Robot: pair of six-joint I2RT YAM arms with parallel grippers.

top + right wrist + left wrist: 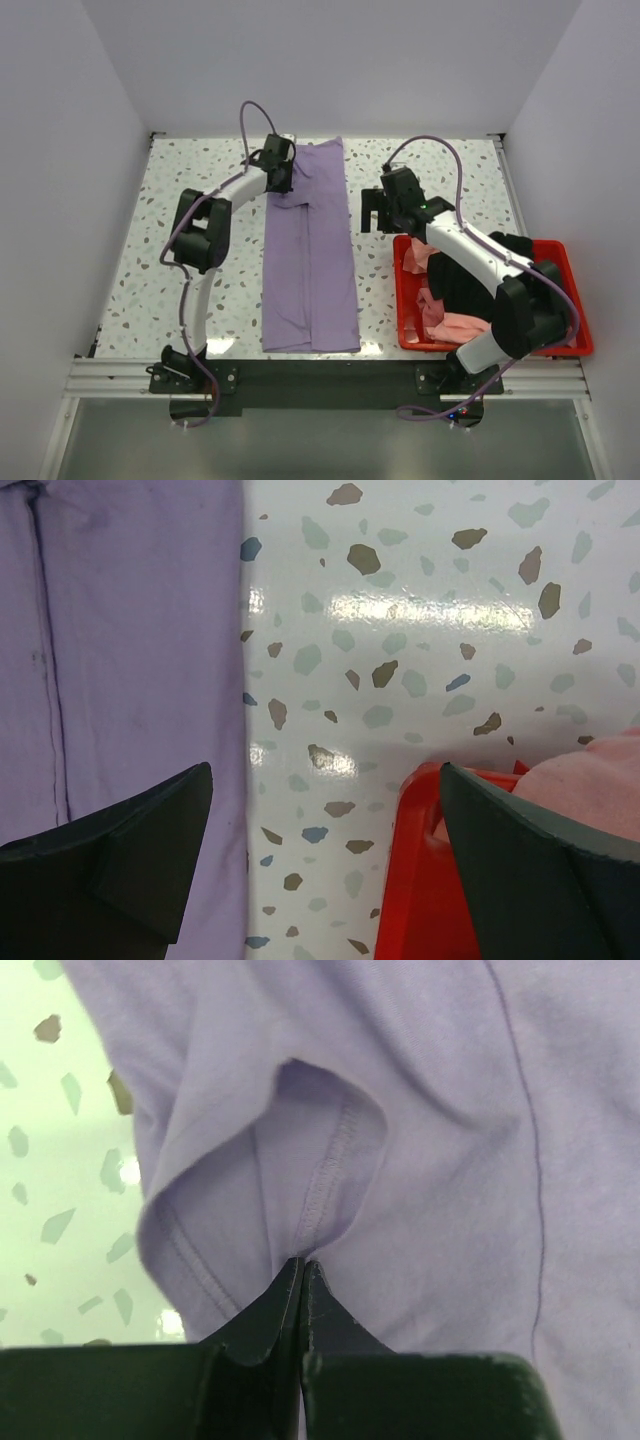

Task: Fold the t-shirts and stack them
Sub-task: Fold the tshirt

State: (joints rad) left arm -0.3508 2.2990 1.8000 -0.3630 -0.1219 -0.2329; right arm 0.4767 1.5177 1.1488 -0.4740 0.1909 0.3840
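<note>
The left gripper (302,1262) is closed on the lavender t-shirt (450,1160) and pinches a stitched hem right at its fingertips. The rest of the cloth spreads flat in front of it. The right gripper (325,770) is wide open and holds nothing. The same shirt lies to its left, and the red bin (408,880) with a salmon-pink t-shirt (590,780) sits beneath its right finger.

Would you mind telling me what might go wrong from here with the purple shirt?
1. The left gripper is shut on only a thin pinch of the lavender t-shirt near a sleeve seam; a pull may slip free or lift just one layer, spoiling the fold.
2. The right gripper hangs open at the red bin corner, holding nothing; a one-sided pull may skew the strip, and lowering it could clip the bin's rim.
</note>
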